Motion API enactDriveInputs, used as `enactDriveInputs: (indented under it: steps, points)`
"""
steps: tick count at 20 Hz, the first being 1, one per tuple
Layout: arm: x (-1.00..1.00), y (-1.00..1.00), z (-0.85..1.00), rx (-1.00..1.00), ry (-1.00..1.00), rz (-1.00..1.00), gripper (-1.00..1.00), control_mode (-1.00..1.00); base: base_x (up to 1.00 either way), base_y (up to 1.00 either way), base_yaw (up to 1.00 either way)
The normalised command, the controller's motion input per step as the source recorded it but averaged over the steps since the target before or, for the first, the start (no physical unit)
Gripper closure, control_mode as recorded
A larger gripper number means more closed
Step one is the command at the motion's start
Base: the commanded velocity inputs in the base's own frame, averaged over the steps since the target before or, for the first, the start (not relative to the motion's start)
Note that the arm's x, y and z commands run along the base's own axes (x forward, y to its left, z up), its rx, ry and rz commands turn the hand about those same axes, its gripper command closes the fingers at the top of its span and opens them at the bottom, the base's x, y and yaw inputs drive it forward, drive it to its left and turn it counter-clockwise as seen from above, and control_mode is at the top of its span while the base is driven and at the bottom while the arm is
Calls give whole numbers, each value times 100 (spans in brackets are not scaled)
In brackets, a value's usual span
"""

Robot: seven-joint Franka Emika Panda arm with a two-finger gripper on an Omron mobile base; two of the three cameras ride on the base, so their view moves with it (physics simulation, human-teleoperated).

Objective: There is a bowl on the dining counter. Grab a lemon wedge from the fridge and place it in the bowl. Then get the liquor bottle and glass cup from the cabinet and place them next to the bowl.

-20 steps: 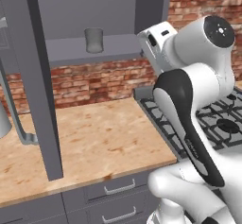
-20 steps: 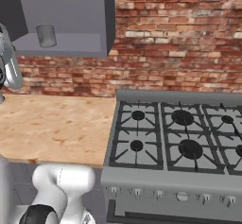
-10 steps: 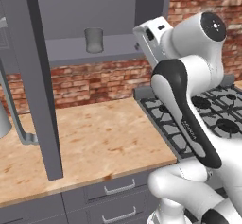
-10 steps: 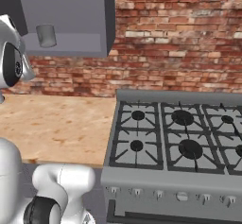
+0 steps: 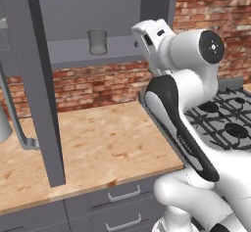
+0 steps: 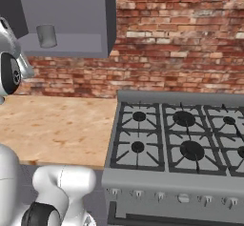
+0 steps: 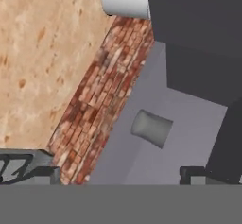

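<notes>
The glass cup (image 5: 97,41) stands upright on the lower shelf (image 5: 78,55) of the open wall cabinet, in the upper middle of the left base view, and appears again at the upper left of the right base view (image 6: 46,35) and near the centre of the hand view (image 7: 151,128), rolled sideways there. The end effector (image 7: 118,176) sits at the bottom of the hand view with its two dark fingertips (image 7: 45,173) spread wide and nothing between them, well apart from the cup. An open cabinet door (image 5: 37,79) hangs edge-on at the left of the left base view, reaching down toward the wooden desk (image 5: 98,143). A curved metal door handle rises at the far left edge. The brick wall (image 6: 176,44) closes off the back. A gas stove (image 6: 176,144) takes up the lower right of the right base view, touching the desk's right edge. The desk surface below the cabinet is open.
</notes>
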Motion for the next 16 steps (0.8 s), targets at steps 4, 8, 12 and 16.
enactDriveInputs:
  steps: [4,8,12,16]
  points:
    - [0,0,0,0,-29,0,-100,-100,0,0,0]
    - [0,7,0,0,-24,0,-100,-100,0,0,0]
    - [0,8,0,0,-19,0,-100,-100,0,0,0]
    - [1,5,0,0,-6,0,-100,-100,0,0,0]
